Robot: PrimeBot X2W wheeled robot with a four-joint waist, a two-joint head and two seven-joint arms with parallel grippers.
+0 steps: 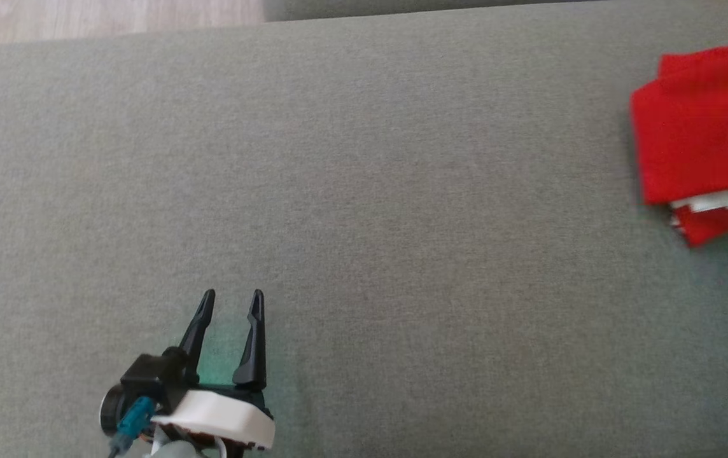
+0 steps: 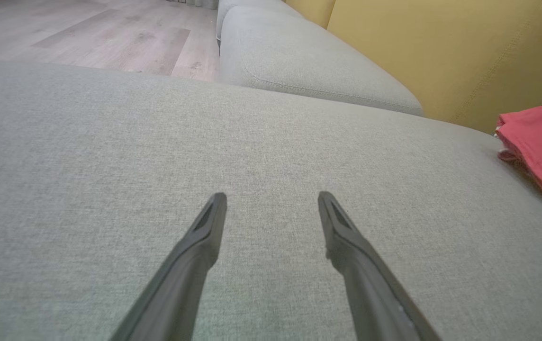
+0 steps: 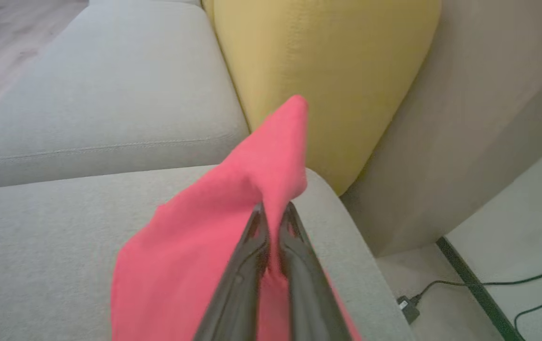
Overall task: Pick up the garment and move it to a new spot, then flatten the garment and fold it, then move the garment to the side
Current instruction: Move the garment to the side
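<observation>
Two grippers are operating over the grey seat cushion (image 1: 364,191).

1. Garment position. The red garment (image 1: 701,133) is lying folded at the cushion's right end, toward its far side. It is running out of the head view at the right.

2. Garment orientation. In the head view, the folded edge is facing the cushion's middle, and the bundle is sitting slightly tilted against the cushion's front edge. Because the picture is cutting the bundle off, its long axis cannot be told. In the right wrist view, the garment (image 3: 214,246) is spreading across the cushion's corner, and one blurred corner is standing up past the fingertips, pointing away from the cushion's front toward the yellow back cushion (image 3: 328,61).

3. Markings. A white strip (image 1: 720,200) is showing between the red layers on the side nearest the cushion's front. It is too small to tell whether it is carrying any writing.

4. Right gripper (image 3: 274,207). The fingers are lying almost together, pinching a fold of the garment between them.

5. Left gripper (image 1: 233,294). It is hovering over the cushion's front left part, well apart from the garment. Its fingers are standing parted with bare fabric between them and are gripping nothing.
</observation>
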